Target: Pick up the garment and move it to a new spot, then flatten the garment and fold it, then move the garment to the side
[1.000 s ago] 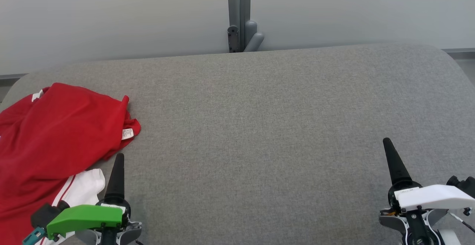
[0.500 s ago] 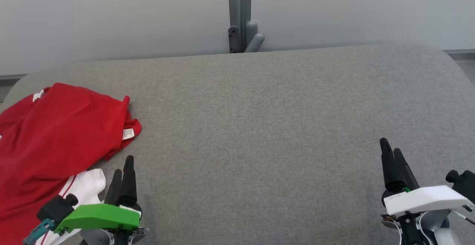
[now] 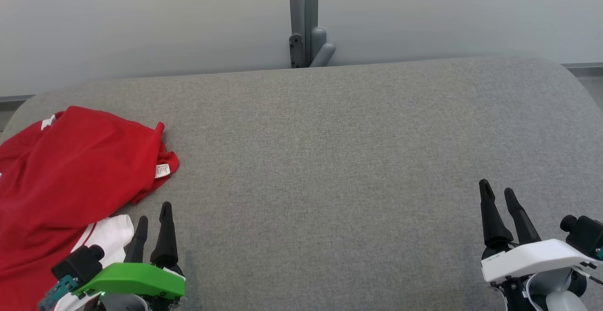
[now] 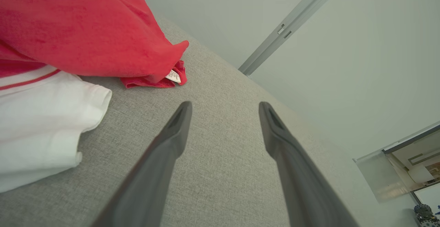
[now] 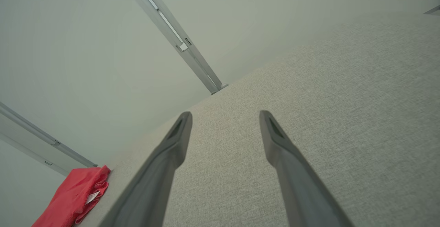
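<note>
Just left of the left jaws: crumpled red-and-white cloth garment (image 3: 70, 169) on the grey fabric worktop (image 3: 330, 160).
Left jaws, right jaws: spread wide, empty.
Handling: light, limp (will drape); pinch a hem edge.

A grey fabric-covered desk (image 3: 330, 160) spreads across the frame before me. Behind it stands a pale wall (image 3: 141, 19), with a grey metal post (image 3: 304, 14) at top centre.

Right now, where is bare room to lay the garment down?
Free: the grey upholstered surface from the red garment across to the right gripper, back to the grey post. Crowded: the left end, where the garment lies beside the left gripper.
</note>
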`<state>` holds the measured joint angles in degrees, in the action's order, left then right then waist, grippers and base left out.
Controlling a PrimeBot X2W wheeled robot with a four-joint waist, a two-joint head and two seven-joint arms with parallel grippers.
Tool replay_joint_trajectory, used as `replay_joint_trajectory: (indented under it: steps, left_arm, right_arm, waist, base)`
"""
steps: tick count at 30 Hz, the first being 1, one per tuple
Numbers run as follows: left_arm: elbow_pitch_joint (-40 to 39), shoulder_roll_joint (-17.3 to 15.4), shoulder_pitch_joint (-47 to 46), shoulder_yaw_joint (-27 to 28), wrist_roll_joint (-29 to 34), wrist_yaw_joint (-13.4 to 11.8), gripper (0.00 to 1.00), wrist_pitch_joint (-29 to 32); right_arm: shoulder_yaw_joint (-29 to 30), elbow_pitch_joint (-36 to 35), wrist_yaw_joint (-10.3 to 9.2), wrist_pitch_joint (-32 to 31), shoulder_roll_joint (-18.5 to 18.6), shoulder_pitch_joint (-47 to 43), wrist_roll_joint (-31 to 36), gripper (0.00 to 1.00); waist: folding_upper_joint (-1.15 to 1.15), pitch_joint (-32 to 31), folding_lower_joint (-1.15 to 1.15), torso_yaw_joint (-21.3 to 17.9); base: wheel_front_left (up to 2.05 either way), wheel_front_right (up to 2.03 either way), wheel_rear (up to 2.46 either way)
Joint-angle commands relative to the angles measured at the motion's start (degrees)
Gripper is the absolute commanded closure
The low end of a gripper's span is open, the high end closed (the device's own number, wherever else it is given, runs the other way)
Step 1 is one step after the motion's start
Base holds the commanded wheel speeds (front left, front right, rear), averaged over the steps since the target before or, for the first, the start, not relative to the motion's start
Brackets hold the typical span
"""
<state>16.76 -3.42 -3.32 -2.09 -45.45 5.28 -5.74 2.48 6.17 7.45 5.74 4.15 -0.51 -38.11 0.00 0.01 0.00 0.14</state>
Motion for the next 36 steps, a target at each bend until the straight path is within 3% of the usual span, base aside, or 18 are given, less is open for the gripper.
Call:
replay_joint_trajectory:
  steps: [1,36]
  left_arm:
    - [-0.6,-0.7,-0.3,0.0,2.7,0.3,0.00,-0.7]
    - [0.6,-0.2,1.2,0.1,24.8,1.7,0.00,-5.7]
  right_arm:
    - [-0.3,-0.6,0.03,0.8,0.5,0.3,2.4,0.00]
    - [0.5,0.2,0.04,5.7,0.9,-1.4,23.3,0.00]
  waist:
    - [0.00,0.0,0.00,0.0]
    - [0.00,0.0,0.00,0.4]
  base:
    - [0.00,0.00,0.00]
    - [0.00,0.00,0.00]
